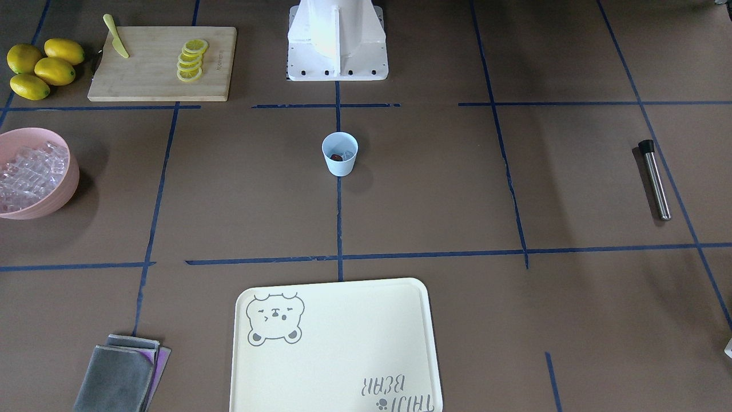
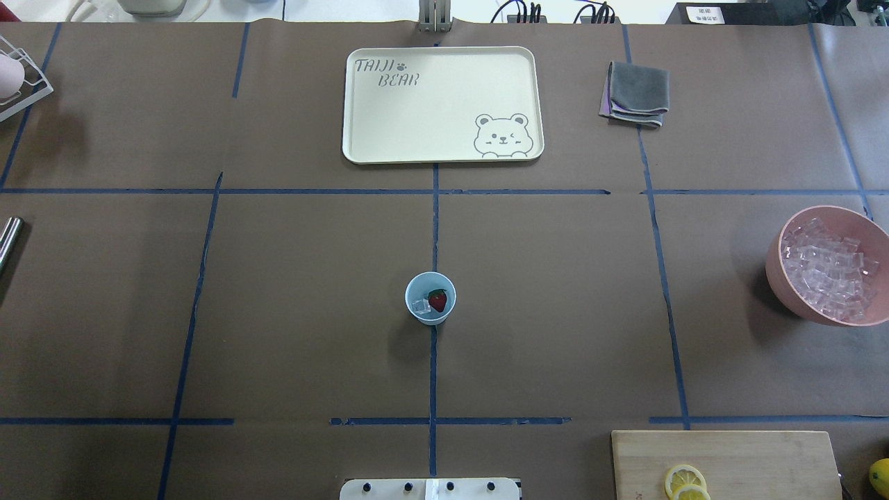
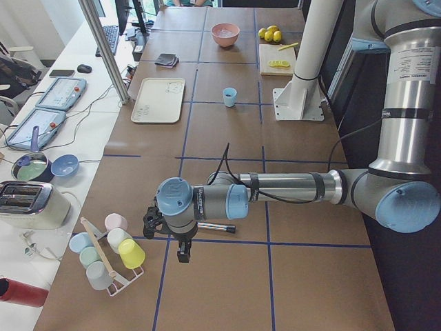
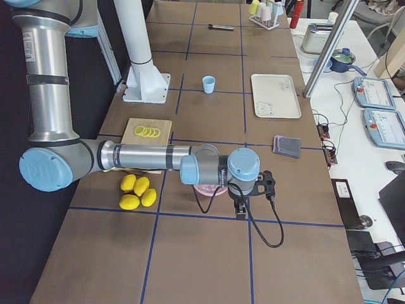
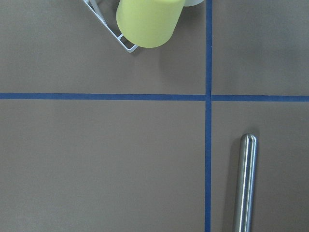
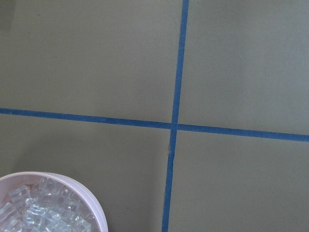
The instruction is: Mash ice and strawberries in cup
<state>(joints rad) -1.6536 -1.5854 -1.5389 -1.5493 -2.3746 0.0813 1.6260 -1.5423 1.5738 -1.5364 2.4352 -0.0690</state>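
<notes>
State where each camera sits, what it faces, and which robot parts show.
Front-facing: across the table, facing the robot's base.
Overhead: above the robot's base, looking down; base edge only.
Exterior left: table's left end; left arm near.
Exterior right: right end; right arm near.
Left wrist: down at muddler; no body.
Right wrist: down at pink bowl; no body.
Shared: cup in all four exterior views.

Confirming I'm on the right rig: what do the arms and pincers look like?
The left arm and right arm are silver tubes with pale blue joint caps. The left pincer and right pincer are black, with looping black cables.
</notes>
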